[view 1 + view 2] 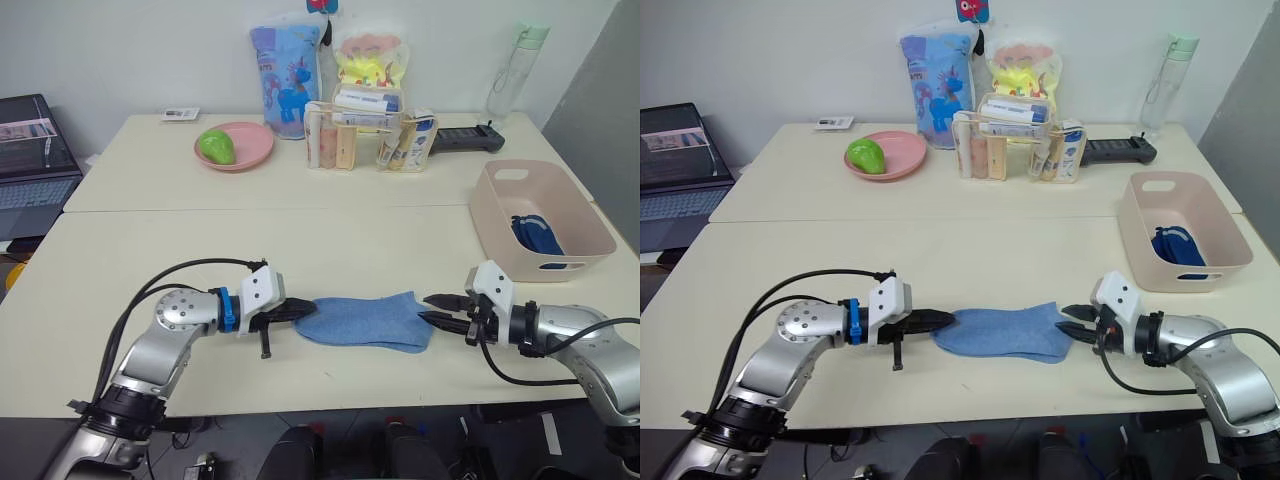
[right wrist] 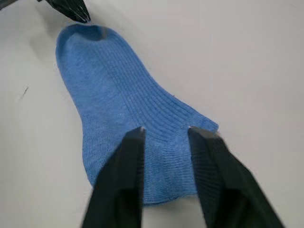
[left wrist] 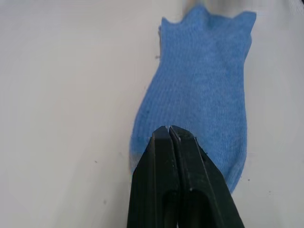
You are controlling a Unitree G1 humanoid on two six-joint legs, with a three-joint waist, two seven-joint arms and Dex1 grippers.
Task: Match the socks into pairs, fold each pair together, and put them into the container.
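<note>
A light blue sock [image 1: 362,322] lies flat on the front table, toe toward my left arm and cuff toward my right. A second layer's edge shows along its near side. My left gripper [image 1: 303,313] is shut, its tips [image 3: 168,129] at the toe's edge. At the cuff end my right gripper [image 1: 432,308] is open, both fingertips over the cuff. The container [image 1: 500,215], a pale pink basin, stands at the right with dark navy socks [image 1: 535,235] inside.
On the back table stand a round pink plate [image 1: 250,155] with a green object, a clear organizer of tubes [image 1: 365,135], two colourful bags, a water bottle [image 1: 517,70] and a black device [image 1: 465,138]. A laptop [image 1: 30,160] sits far left.
</note>
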